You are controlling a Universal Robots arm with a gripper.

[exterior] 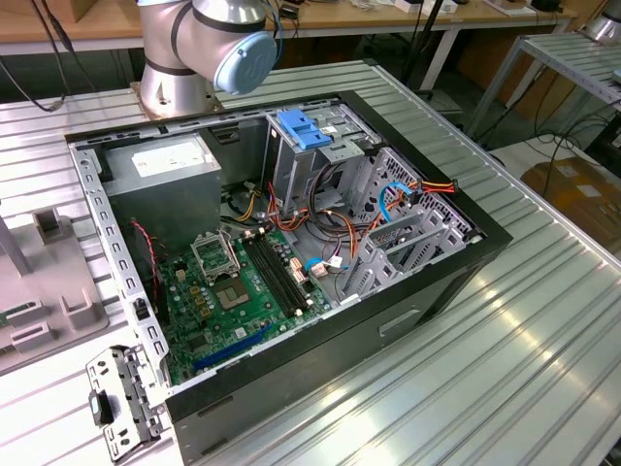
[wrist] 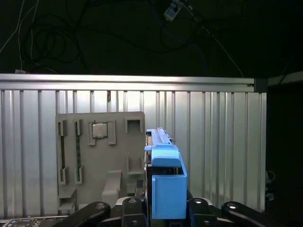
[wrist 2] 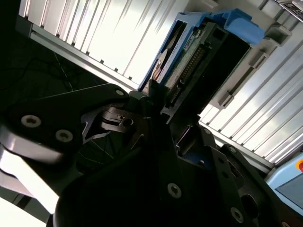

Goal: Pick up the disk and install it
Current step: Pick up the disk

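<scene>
Evidently the disk [wrist: 165, 187] is clamped edge-on between the closed jaws of the gripper [wrist: 165, 215], seen against the ribbed table [wrist: 222, 142] beside a grey fixture plate [wrist: 99, 156]. Its label is hidden, but the connector pins are exposed at its end.

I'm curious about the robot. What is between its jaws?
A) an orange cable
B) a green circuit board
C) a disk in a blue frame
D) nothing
C: in the first wrist view the disk, framed in blue, sits between the jaws of the gripper.
</scene>
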